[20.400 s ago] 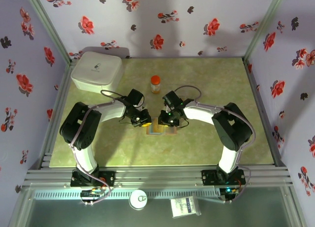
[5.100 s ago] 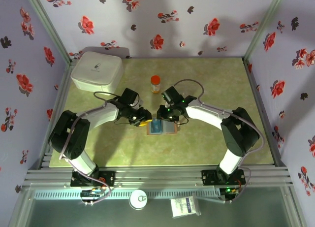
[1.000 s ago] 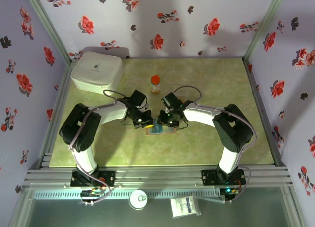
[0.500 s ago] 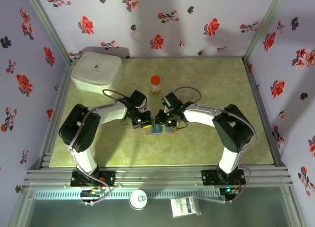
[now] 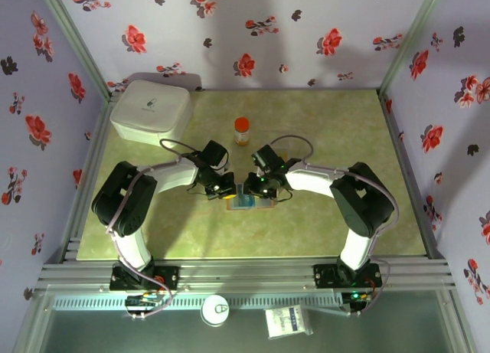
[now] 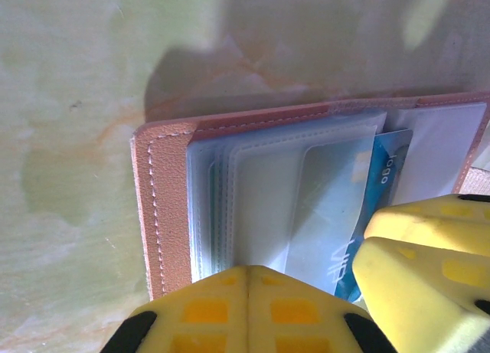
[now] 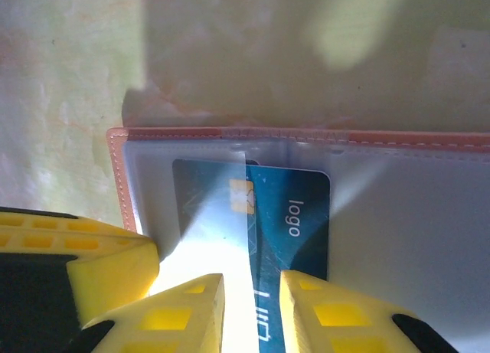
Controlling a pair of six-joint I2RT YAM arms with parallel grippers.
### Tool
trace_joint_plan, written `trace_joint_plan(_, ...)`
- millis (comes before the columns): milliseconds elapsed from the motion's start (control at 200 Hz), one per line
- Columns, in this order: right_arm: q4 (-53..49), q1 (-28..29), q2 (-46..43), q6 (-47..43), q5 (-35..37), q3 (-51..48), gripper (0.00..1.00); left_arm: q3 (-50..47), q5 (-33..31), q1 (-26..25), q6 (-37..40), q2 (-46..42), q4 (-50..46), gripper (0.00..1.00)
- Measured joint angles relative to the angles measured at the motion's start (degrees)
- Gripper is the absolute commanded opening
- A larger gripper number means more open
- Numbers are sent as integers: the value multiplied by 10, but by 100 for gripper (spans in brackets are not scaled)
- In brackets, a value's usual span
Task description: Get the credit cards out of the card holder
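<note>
right wrist view looks down on the card holder (image 7: 344,137), which lies open and flat on the table (image 7: 69,77) with its clear sleeves facing up. a blue card (image 7: 295,207) sits partly out of one sleeve: one part is under the plastic, and the printed part is bare. the right gripper (image 7: 251,282) has its tips at the card's near edge. its fingers are a narrow gap apart and the card runs into that gap, but i cannot tell whether they pinch it or only rest on it. in the left wrist view the left gripper (image 6: 246,270) has its two fingers pressed together with nothing between them, and the tips bear down on the stack of sleeves beside the card.

the step in hand looks like drawing this card out while the other arm pins the holder. with the card partly sleeved, the task seems far from done. the next move calls for a sure hold on the bare end and a straight, low pull along the sleeve's opening. the slick plastic may let the card slip or drag the holder along.

the word "logo" is printed in pale letters on the card beside a gold chip. larger letters nearer the fingers are cut off and unreadable. a white box (image 5: 151,110) at the table's far left carries a small grey mark that is too small to read.
</note>
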Motion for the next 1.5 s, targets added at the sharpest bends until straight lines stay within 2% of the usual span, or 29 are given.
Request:
trace_joint_plan(700, -24, 0, -23, -1, 14, 0, 26, 2, 18, 0, 0, 5, 2, 0)
trace_joint_plan(1505, 21, -1, 5, 10, -27, -1, 26, 3, 17, 0, 0, 6, 0, 0)
